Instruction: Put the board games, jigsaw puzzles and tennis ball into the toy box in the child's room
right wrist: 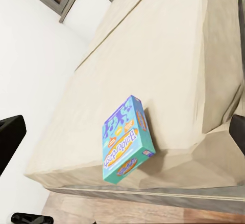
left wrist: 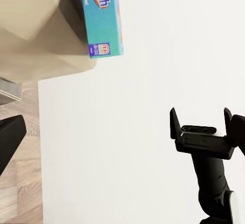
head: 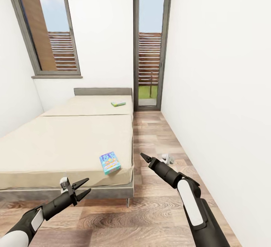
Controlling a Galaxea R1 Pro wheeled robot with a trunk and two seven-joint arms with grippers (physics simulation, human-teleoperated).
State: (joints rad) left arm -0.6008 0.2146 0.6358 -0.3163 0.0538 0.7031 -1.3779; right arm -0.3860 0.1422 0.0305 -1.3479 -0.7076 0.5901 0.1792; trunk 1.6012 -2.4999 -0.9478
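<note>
Two board games lie on the beige bed (head: 56,141). The blue one (head: 110,163) rests near the bed's front right corner; it also appears in the right wrist view (right wrist: 127,139) and partly in the left wrist view (left wrist: 104,14). The green-edged one (head: 118,104) lies far back by the grey headboard (head: 102,91). My left gripper (head: 83,187) hovers open over the floor just before the bed's front edge, left of the blue box. My right gripper (head: 144,157) hangs open and empty to the right of that box, and it shows with fingers apart in the left wrist view (left wrist: 201,119).
A narrow strip of wood-plank floor (head: 158,134) runs between the bed and the white right wall (head: 226,89). A tall glass door (head: 149,44) closes the far end. A grey-framed window (head: 45,25) sits above the bed's far left.
</note>
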